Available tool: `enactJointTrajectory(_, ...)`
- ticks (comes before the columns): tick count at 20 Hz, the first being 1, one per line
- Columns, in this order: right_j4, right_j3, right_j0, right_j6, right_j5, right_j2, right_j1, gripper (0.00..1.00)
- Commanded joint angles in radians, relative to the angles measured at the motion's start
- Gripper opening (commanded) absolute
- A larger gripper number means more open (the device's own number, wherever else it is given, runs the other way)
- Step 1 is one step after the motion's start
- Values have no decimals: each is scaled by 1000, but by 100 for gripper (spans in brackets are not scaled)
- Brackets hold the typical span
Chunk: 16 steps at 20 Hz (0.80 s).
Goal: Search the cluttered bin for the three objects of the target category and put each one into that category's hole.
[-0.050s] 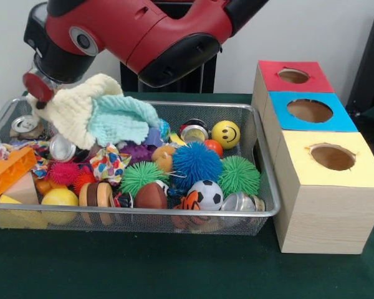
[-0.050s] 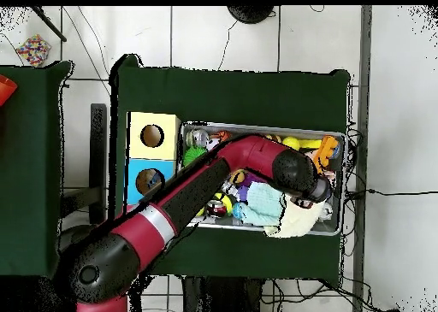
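Observation:
My gripper (image 1: 42,98) hangs over the left end of the wire bin (image 1: 265,163), shut on a cream knitted cloth (image 1: 75,115) that is lifted above the rim. A teal cloth (image 1: 121,118) trails down from it onto the toys. The cloth bunch hides the fingertips. From overhead the gripper (image 2: 312,202) is at the bin's right end, and the cream cloth (image 2: 295,221) droops over the near rim. To the right of the bin are three boxes with holes: red (image 1: 293,76), blue (image 1: 310,110) and yellow (image 1: 332,157).
The bin holds a blue spiky ball (image 1: 195,163), green spiky balls (image 1: 239,174), a yellow smiley ball (image 1: 225,134), a soccer ball (image 1: 206,194), metal cans (image 1: 62,148), an orange block (image 1: 9,171) and a toy burger (image 1: 98,194). My arm (image 2: 197,193) crosses the boxes overhead.

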Motion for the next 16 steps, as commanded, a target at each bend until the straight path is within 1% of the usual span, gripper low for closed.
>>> enactJointTrajectory(1, -6, -27, -5, -15, 120, 14, 64, 0)
enactJointTrajectory(5, 9, -27, 2, -7, 164, 11, 80, 0)
enactJointTrajectory(6, 13, -35, 3, 14, 167, 8, 87, 0)
enactJointTrajectory(8, 49, -62, 3, 98, 150, 15, 81, 0)
enactJointTrajectory(9, 57, -68, 5, 117, 146, 17, 82, 0)
enactJointTrajectory(16, 41, -40, 25, 81, 175, 0, 102, 0)
